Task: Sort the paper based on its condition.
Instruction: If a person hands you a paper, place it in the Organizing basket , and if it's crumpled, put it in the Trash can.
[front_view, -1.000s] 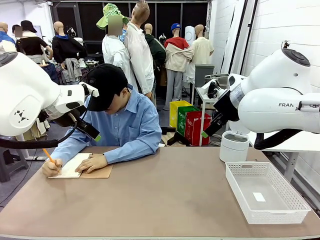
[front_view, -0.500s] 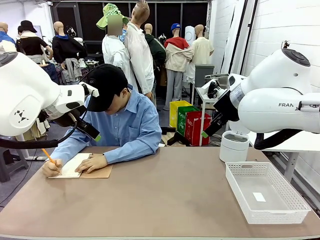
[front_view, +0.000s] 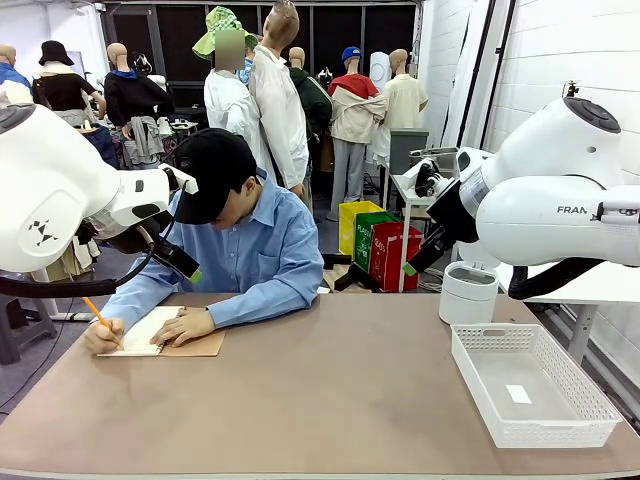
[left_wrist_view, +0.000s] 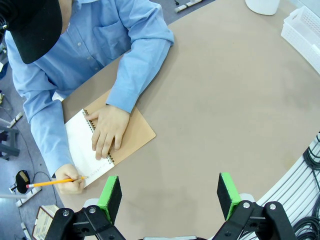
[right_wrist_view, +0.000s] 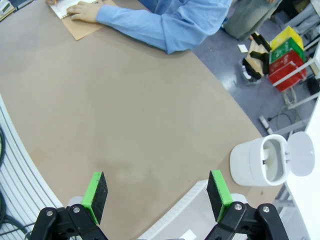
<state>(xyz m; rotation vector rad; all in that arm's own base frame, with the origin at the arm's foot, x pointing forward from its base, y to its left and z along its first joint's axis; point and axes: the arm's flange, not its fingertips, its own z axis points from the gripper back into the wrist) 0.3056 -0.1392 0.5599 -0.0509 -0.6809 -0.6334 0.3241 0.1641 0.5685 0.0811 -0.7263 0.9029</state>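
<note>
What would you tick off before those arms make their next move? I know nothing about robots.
1. Left tool open, holding nothing: ok.
2. Right tool open, holding nothing: ok.
3. Something loose to pick up: not ok. The person is writing in the notebook with a pencil, the other hand flat on it.
4. Condition of the page: cannot tell.
5. Basket has room: ok.
6. Bin lid open: ok.
</note>
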